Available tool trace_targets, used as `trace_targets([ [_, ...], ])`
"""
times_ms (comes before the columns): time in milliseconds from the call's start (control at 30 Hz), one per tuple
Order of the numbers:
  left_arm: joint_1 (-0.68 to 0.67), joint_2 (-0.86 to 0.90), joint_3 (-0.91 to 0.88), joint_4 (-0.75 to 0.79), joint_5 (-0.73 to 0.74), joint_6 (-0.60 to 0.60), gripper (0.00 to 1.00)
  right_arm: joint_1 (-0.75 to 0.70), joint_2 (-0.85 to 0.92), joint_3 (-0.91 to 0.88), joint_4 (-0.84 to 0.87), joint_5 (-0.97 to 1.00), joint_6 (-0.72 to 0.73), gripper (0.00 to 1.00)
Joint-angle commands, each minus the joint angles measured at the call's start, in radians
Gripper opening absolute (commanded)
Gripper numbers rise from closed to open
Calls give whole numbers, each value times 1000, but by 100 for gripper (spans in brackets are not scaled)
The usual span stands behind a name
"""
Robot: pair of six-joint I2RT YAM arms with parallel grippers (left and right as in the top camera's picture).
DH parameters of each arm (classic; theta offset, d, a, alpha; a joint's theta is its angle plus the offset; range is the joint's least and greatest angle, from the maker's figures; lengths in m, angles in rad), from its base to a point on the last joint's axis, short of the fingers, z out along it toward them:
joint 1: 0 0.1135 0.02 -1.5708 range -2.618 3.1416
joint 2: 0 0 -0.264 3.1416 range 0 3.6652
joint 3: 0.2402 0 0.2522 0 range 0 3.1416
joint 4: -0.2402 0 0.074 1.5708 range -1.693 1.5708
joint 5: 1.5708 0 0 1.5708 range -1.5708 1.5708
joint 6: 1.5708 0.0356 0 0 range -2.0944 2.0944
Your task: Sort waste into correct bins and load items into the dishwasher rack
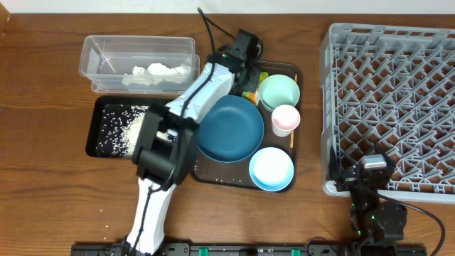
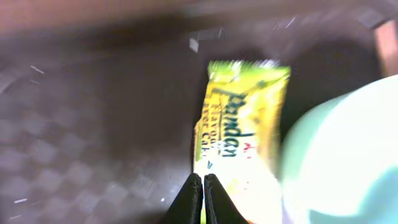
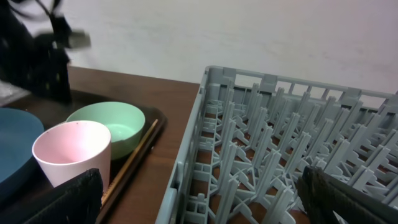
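Note:
The yellow-green snack wrapper [image 2: 242, 124] lies on the dark brown serving tray [image 2: 93, 124], next to the mint green bowl [image 2: 342, 155]. My left gripper [image 2: 203, 180] is shut on the wrapper's near edge, and a sliver of it shows between the fingers. From above, the left gripper [image 1: 247, 80] sits at the tray's far side, over the wrapper [image 1: 250, 94]. The blue plate [image 1: 229, 128], mint bowl [image 1: 279, 91], pink cup [image 1: 285, 119], light blue bowl [image 1: 271, 169] and wooden stick [image 1: 292, 139] rest on the tray. My right gripper [image 3: 208, 205] stands open at the dishwasher rack's [image 1: 327, 85] near corner.
The clear tub [image 1: 89, 53] at the back left holds the crumpled tissue [image 1: 160, 71]. The black tray [image 1: 92, 135] in front of it holds rice [image 1: 131, 128]. In the right wrist view, the pink cup [image 3: 71, 152], mint bowl [image 3: 109, 124] and stick [image 3: 134, 165] lie left of the rack [image 3: 280, 155].

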State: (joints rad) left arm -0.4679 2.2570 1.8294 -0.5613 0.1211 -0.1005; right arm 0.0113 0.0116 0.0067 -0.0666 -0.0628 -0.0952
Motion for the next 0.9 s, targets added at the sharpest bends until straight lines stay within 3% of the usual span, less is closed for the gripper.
trace_targets([
  [0, 18, -75, 9, -5, -3, 3, 6, 9, -5, -1, -5, 3, 4, 99],
  [100, 23, -73, 9, -22, -2, 2, 7, 9, -5, -1, -5, 3, 4, 99],
  [133, 23, -71, 7, -32, 0, -3, 26, 9, -5, -1, -5, 3, 4, 99],
  [200, 19, -66, 3, -41, 17, -9, 47, 9, -5, -1, -5, 3, 4, 99],
  [400, 2, -23, -9, -43, 28, -7, 69, 9, -5, -1, -5, 3, 4, 99],
  [867, 0, 67, -9, -24, 24, 3, 73, 9, -5, -1, -5, 3, 4, 99],
])
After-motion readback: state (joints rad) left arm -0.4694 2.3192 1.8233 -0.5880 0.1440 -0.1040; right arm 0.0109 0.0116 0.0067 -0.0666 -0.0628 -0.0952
